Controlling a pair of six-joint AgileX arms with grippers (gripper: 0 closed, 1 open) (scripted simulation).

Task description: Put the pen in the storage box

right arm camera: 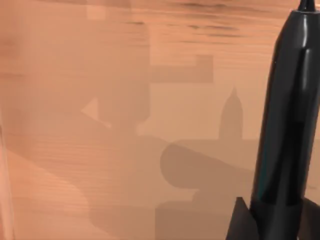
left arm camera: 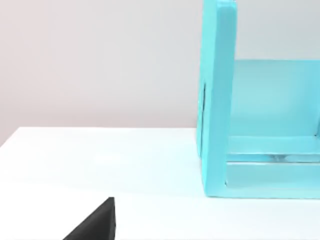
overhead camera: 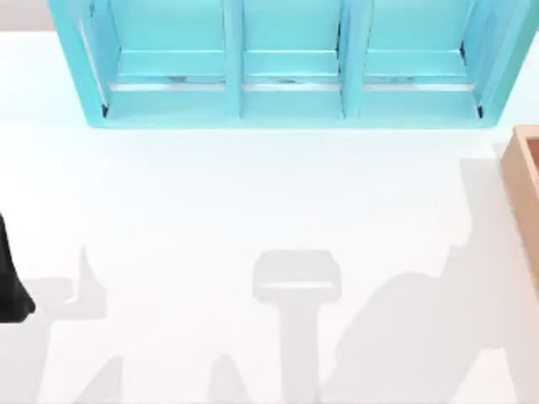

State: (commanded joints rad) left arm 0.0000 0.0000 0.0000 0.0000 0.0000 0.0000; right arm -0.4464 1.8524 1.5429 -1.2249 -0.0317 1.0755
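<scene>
Currently one pen (right arm camera: 287, 115) is seen in the right wrist view, black and glossy, standing upright with its pointed tip up. Its lower end is gripped between the dark fingers (right arm camera: 242, 220) of the right gripper (right arm camera: 277, 220), whose jaws are clamped on the pen. Behind the pen lies the orange-brown wooden inside of the storage box (right arm camera: 100, 125), on which the shadows of the pen and gripper fall; whether the pen touches that surface cannot be told.

One storage box (overhead camera: 524, 189) is counted in the top view, cut off at the right edge of the white bench (overhead camera: 253, 210), with a light brown wall and a darker inside.

One turquoise shelf unit (overhead camera: 290, 67) with three compartments stands at the far side of the bench, just beside the box's far corner and apart from it. Its end wall (left arm camera: 217, 100) is seen in the left wrist view.

A black part of the left arm (overhead camera: 10, 286) is seen at the left edge of the bench. A dark wedge of the left gripper (left arm camera: 95, 225) is seen over the bench in the left wrist view; the state of its jaws cannot be told.
</scene>
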